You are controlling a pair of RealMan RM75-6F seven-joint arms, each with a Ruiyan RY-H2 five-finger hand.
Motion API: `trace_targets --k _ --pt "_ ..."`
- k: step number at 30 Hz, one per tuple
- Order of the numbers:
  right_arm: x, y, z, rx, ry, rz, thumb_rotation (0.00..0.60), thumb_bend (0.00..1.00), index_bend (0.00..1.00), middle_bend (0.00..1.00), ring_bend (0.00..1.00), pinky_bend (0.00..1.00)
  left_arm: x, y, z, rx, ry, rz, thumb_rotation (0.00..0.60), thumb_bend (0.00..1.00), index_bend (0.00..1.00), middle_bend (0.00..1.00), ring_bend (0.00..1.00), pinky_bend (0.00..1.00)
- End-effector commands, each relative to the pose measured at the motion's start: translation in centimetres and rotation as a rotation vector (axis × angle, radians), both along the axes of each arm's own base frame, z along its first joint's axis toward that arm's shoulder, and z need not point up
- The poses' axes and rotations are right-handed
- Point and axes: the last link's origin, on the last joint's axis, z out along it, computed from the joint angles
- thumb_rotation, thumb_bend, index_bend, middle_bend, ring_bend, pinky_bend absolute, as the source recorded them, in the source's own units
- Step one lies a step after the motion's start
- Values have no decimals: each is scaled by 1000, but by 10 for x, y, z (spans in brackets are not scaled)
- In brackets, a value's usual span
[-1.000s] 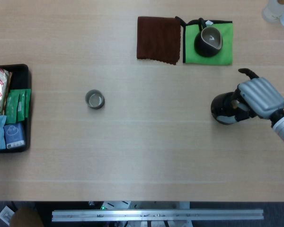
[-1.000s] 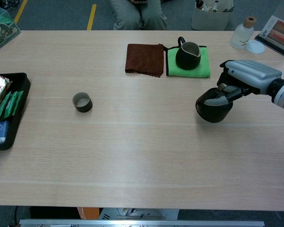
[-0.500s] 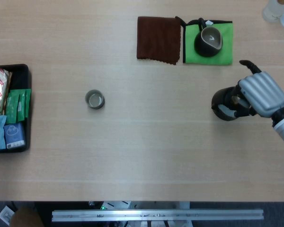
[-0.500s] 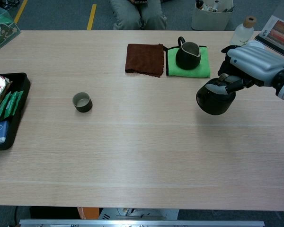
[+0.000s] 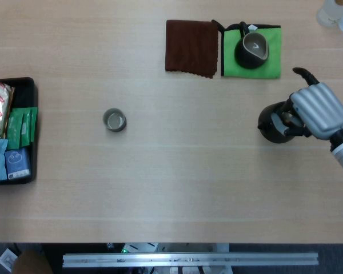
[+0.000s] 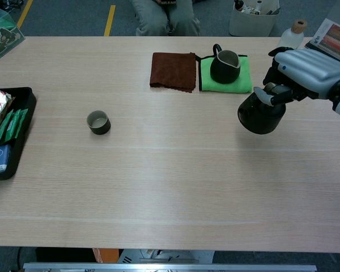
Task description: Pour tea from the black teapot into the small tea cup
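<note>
- Your table (image 5: 177,188) carries everything; the only arm in view reaches in from its right edge.
- Your right hand (image 5: 319,111) is wrapped around the teapot (image 5: 272,124), fingers clamped on the handle side, so the pot sits just left of the palm. In the chest view the same hand (image 6: 306,72) holds the teapot (image 6: 260,115), which seems to hang clear of the wood, well right of the table's middle.
- Compared with a second ago, you have raised the pot: in the chest view it sits higher in the picture and closer to the green cloth, and the hand has come up with it. It has hardly moved sideways, and the grip looks the same.
- The tray (image 5: 28,85) sits at the left edge, filled with packets.
- The brown cloth (image 5: 191,47) and the green cloth (image 5: 272,51) lie side by side near the far edge, and a dark pitcher (image 5: 251,49) stands on the green one. None of these has moved.
- The cup (image 5: 114,120) stands upright left of centre, well apart from the teapot and your hand, exactly where it was before.
- Your left hand does not show in either view.
</note>
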Motion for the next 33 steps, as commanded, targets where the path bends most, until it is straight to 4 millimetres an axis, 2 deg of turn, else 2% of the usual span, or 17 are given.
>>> trace_targets --k 1,17,26,33 --pt "1 0 1 -7 6 1 358 470 1000 1000 979 106 0 0 0 0 0 -1 600 298 280 258 222 220" --pt "3 0 10 -43 21 7 421 475 1000 1000 974 106 2 8 -4 -32 9 -26 600 298 280 257 222 219" --pt "1 0 20 -70 33 8 449 474 1000 1000 974 106 18 28 -18 -130 2 -113 600 298 259 253 222 219" --pt "-1 0 29 -92 31 3 455 473 1000 1000 974 106 35 49 -39 -245 -2 -187 600 298 225 251 221 219"
